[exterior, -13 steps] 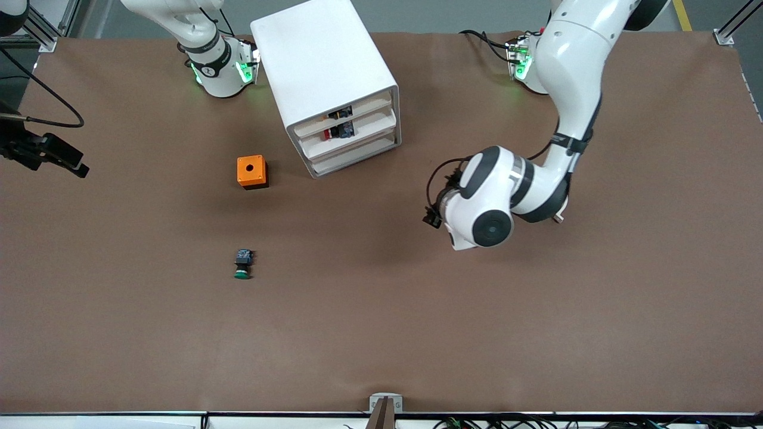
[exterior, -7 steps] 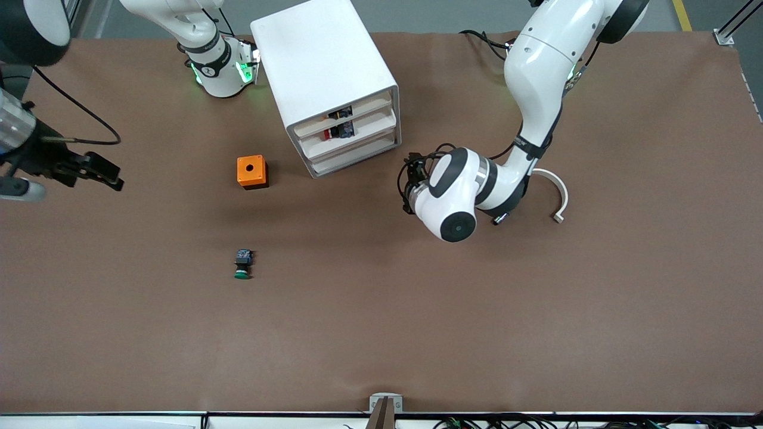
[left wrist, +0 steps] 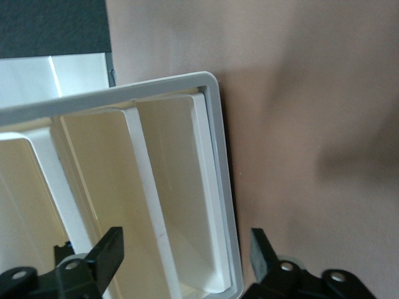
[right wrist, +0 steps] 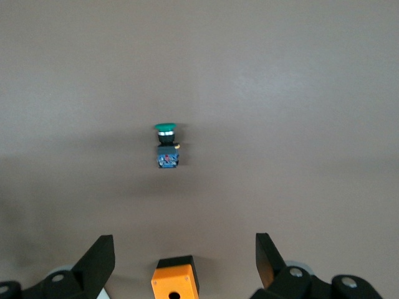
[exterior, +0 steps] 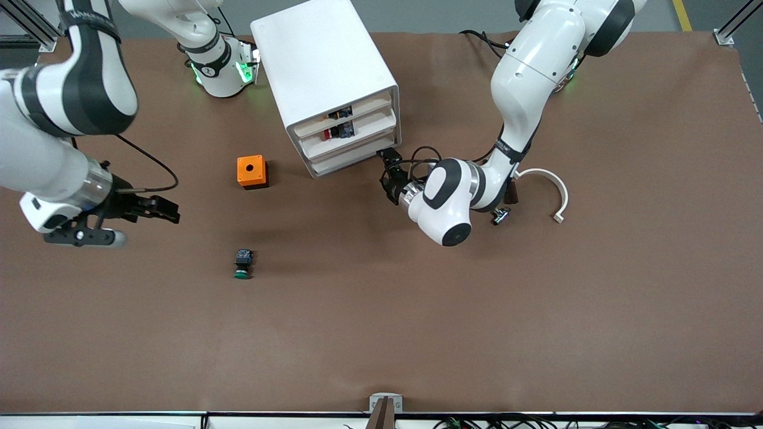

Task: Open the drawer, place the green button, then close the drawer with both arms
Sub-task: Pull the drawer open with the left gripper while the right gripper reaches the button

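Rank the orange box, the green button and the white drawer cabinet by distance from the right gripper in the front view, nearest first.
From the right gripper, open over bare table toward the right arm's end:
1. Orange box, beside the cabinet.
2. Green button, nearer the front camera; too close to the box to rank firmly.
3. White drawer cabinet, clearly farthest, by the left gripper.

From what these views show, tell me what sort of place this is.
Probably a robotics lab bench. Two arms are bolted at a brown-covered table. The left gripper is open at the cabinet, the right gripper open near the button, and aluminium framing stands at the corners.
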### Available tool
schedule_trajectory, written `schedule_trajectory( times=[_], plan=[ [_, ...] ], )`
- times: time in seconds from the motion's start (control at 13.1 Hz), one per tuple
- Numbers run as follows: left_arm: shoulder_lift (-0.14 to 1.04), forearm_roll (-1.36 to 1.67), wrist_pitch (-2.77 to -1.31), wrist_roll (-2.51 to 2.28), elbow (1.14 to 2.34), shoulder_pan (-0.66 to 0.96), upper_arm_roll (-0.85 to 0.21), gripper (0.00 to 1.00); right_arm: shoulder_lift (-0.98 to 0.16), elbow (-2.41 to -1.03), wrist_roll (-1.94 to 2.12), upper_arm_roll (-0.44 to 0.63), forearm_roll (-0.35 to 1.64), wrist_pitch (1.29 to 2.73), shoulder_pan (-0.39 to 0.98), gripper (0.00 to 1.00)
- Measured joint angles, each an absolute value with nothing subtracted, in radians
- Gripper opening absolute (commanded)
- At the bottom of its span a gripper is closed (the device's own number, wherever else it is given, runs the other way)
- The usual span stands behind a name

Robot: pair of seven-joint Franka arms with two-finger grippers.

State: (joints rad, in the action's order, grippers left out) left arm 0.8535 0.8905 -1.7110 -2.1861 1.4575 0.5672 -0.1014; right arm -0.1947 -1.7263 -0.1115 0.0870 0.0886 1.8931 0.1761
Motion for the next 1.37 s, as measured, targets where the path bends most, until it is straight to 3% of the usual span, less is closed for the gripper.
schedule_trajectory(
  times=[0.61, 0.91, 1.07, 1.22, 1.37],
  plan=[
    [0.906, 0.958, -1.632, -2.281, 1.458, 0.613, -0.108, 0.68, -0.409, -1.786, -0.147, 0.086, 0.152, 2.153, 0.228, 1.00],
    [0.922, 0.962, -1.631, -2.282, 1.458, 0.648, -0.109, 0.39, -0.498, -1.808, -0.151, 0.086, 0.167, 2.258, 0.257, 1.00],
    [0.928, 0.963, -1.631, -2.282, 1.458, 0.661, -0.109, 0.18, -0.529, -1.809, -0.151, 0.086, 0.169, 2.289, 0.263, 1.00],
    [0.930, 0.969, -1.627, -2.282, 1.458, 0.664, -0.109, 0.03, -0.546, -1.818, -0.155, 0.086, 0.170, 2.327, 0.271, 1.00],
    [0.930, 0.978, -1.607, -2.286, 1.452, 0.663, -0.109, 0.00, -0.554, -1.824, -0.158, 0.086, 0.170, 2.347, 0.280, 1.00]
  ],
)
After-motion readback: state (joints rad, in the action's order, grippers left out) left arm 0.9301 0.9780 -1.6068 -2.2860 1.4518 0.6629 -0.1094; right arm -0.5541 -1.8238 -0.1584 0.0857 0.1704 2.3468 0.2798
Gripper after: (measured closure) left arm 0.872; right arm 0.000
